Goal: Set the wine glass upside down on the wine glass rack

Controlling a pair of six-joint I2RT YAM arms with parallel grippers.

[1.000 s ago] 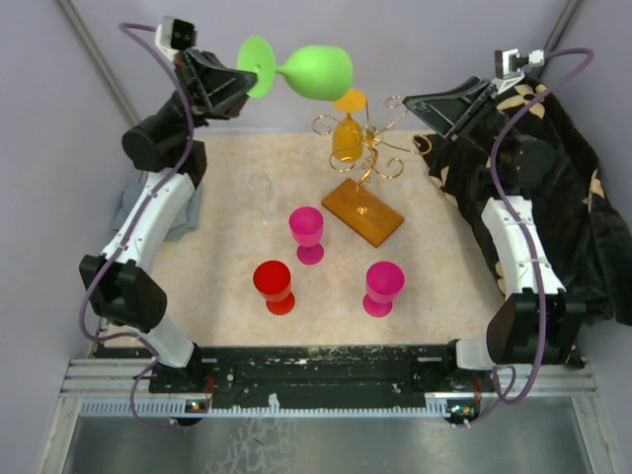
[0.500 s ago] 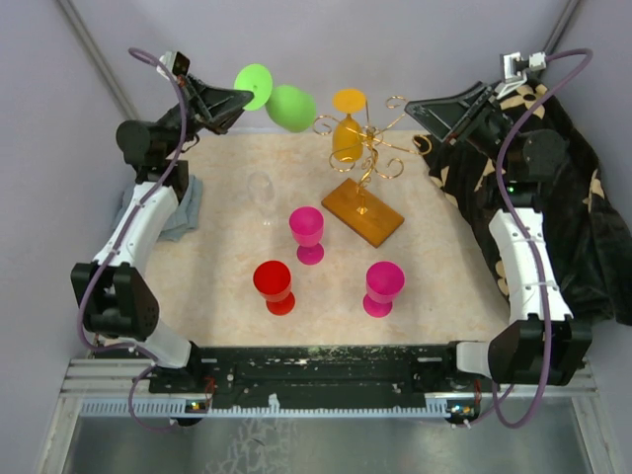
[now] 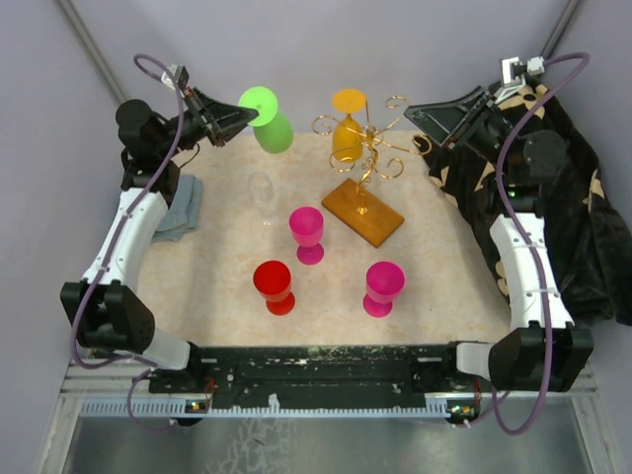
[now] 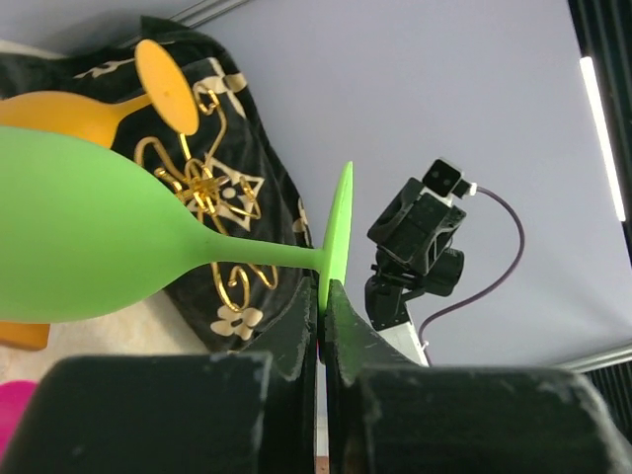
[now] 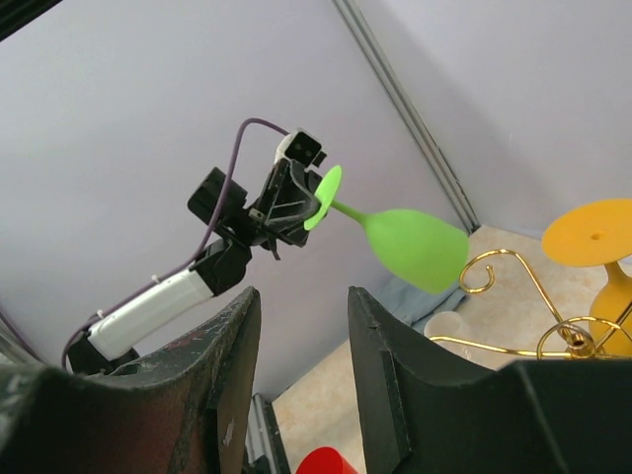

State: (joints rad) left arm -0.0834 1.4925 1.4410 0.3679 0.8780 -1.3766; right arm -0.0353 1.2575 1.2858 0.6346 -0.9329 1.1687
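My left gripper (image 3: 240, 116) is shut on the foot rim of a green wine glass (image 3: 267, 120), which hangs in the air at the back left, bowl tilted downward. In the left wrist view the thin green foot (image 4: 336, 232) is pinched between the jaws of the left gripper (image 4: 323, 296), and the bowl (image 4: 89, 237) reaches left. The wine glass rack (image 3: 366, 150) stands right of it on its amber base (image 3: 377, 222). An orange glass (image 3: 347, 136) hangs upside down on it. My right gripper (image 3: 420, 110) is open and empty, raised right of the rack.
On the mat stand a clear glass (image 3: 261, 193), two magenta goblets (image 3: 307, 232) (image 3: 383, 286) and a red one (image 3: 274, 286). A dark patterned cloth (image 3: 578, 197) is draped at the right, and a grey-blue cloth (image 3: 183, 209) lies at the left.
The left arm has drawn the green glass left and lower, away from the rack, turning its bowl from sideways to downward. The right arm has hardly moved.
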